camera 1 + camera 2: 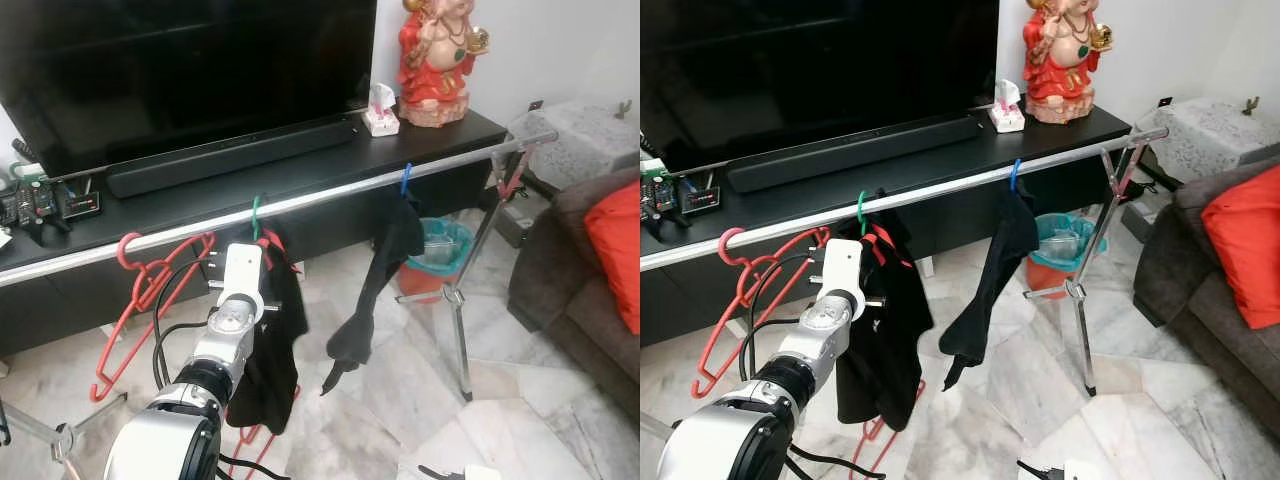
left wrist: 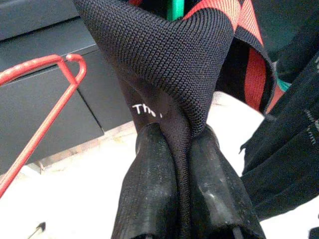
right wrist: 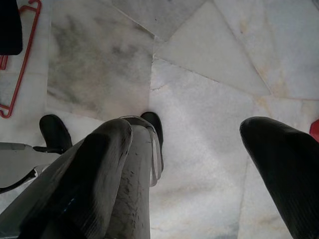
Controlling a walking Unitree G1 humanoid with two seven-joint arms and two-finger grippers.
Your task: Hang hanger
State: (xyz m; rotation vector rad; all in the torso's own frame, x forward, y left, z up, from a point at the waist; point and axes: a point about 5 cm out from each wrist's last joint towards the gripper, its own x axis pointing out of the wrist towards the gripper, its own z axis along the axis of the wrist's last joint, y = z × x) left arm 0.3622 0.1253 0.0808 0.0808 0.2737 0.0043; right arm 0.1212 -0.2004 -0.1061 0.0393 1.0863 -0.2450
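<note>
A silver clothes rail (image 1: 330, 192) runs in front of the TV console. A green hanger's hook (image 1: 256, 212) sits over the rail and carries a black garment with red stripes (image 1: 275, 340). My left gripper (image 2: 180, 134) is raised to that garment just under the rail and is shut on a fold of its black fabric (image 2: 164, 59); its white wrist (image 1: 240, 272) hides the fingers in the eye views. My right gripper (image 3: 187, 132) hangs low over the marble floor, open, with nothing between its fingers.
On the rail also hang an empty red hanger (image 1: 140, 290) to the left and a blue hanger with a black garment (image 1: 385, 260) to the right. Another red hanger (image 3: 20, 55) lies on the floor. The rack's tripod leg (image 1: 460, 320), a teal bin (image 1: 440, 250) and a sofa (image 1: 580, 290) stand right.
</note>
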